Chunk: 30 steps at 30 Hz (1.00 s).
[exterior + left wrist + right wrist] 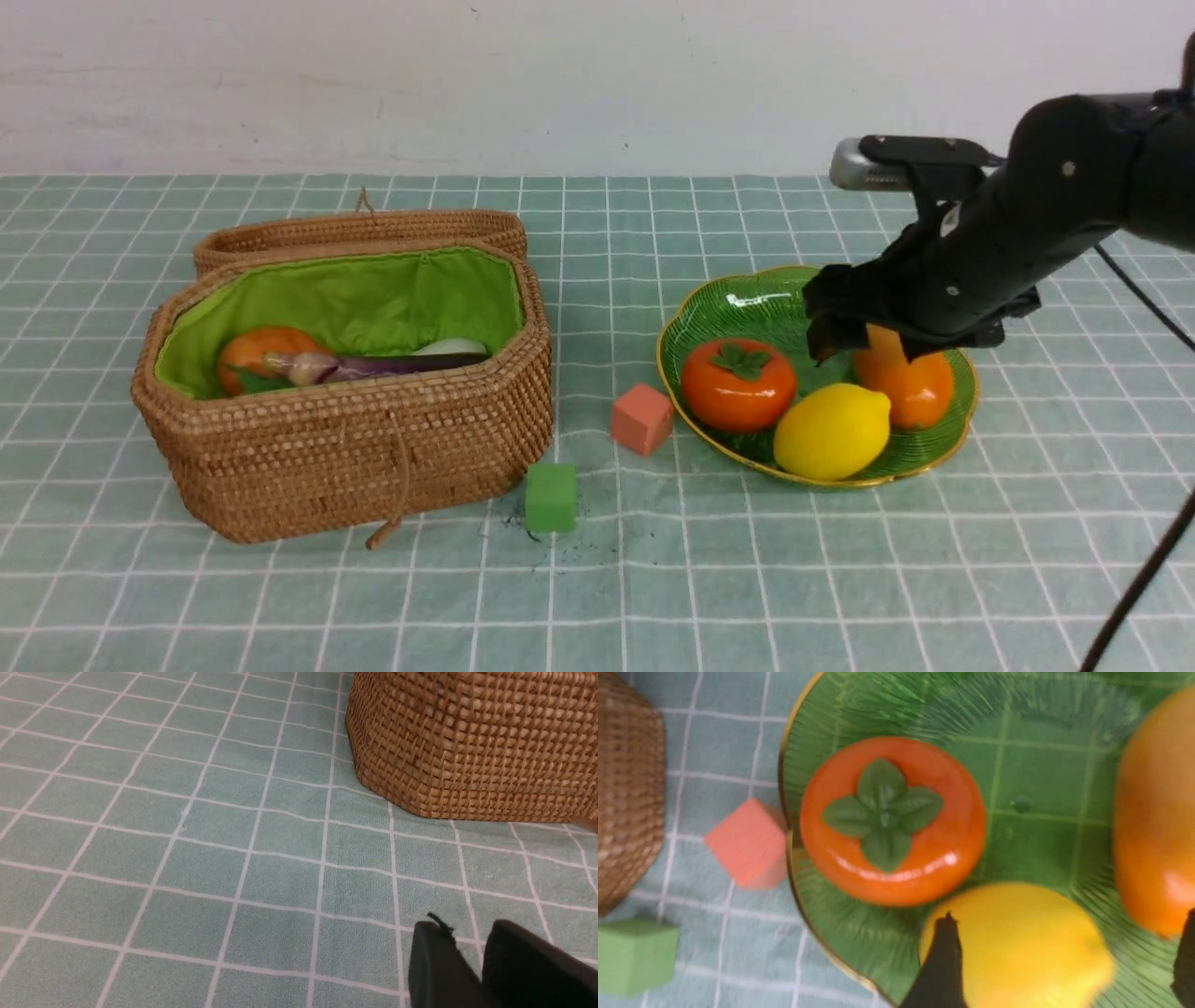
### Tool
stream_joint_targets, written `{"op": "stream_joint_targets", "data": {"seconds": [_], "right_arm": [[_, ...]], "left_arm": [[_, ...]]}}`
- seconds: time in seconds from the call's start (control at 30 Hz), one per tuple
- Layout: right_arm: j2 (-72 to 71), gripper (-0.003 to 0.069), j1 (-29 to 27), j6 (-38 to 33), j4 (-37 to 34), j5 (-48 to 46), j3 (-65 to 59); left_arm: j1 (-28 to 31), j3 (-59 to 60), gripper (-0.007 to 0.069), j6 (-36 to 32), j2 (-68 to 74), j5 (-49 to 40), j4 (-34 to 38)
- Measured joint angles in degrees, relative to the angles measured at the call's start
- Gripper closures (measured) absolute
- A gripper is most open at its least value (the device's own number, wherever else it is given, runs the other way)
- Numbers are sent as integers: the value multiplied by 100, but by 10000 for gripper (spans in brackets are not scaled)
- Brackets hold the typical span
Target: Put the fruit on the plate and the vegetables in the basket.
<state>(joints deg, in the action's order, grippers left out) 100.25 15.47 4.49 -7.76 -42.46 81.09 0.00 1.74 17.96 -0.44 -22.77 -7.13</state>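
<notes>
The green plate (738, 299) (1017, 765) holds all the fruit: a persimmon (738, 384) (892, 821), a lemon (832, 431) (1017, 947) and a mango (906, 383) (1155, 812). My right gripper (864, 341) (1066, 933) hangs open just above the lemon and mango, holding nothing. The wicker basket (373, 439) (467, 742) holds vegetables: an onion (257, 353), a purple eggplant (401, 364) and a white radish (453, 346). Only the left wrist view shows my left gripper (467, 933). It is low over the cloth beside the basket, empty, with a narrow gap between its fingers.
A pink cube (641, 417) lies against the plate's left rim. A green cube (551, 497) sits at the basket's front right corner. The basket lid (359, 233) lies open behind it, and a cord loop (387, 532) hangs at its front.
</notes>
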Motion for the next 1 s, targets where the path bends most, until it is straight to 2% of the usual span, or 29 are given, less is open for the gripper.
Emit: {"op": "stream_joint_targets", "data": {"seconds": [0.13,0.27,0.3,0.33,0.37,0.43,0.47,0.5,0.57,0.73,1.0], "right_arm": [[-884,158,0,0,273,-680,0],[-1783,276,0,0,337,-1311,-17],[-2288,342,17,0,337,-1520,-123],[-2288,351,17,0,337,-1535,-143],[-2624,424,33,0,337,-1612,-377],[-3025,496,48,0,337,-1615,-735],[-3310,557,52,0,337,-1559,-1124],[-3387,573,52,0,337,-1539,-1244],[-3773,651,52,0,342,-1433,-1900],[-4433,676,52,0,342,-1511,-3043],[-4707,675,52,0,337,-2172,-3629]], "left_arm": [[0,0,459,0,0,0,0],[0,0,459,0,0,0,0],[0,0,459,0,0,0,0],[0,0,459,0,0,0,0],[0,0,457,0,0,0,0],[0,0,454,0,0,0,0],[0,0,451,0,0,0,0],[0,0,451,0,0,0,0],[0,0,448,0,0,0,0],[0,0,441,0,0,0,0],[0,0,438,0,0,0,0]]}}
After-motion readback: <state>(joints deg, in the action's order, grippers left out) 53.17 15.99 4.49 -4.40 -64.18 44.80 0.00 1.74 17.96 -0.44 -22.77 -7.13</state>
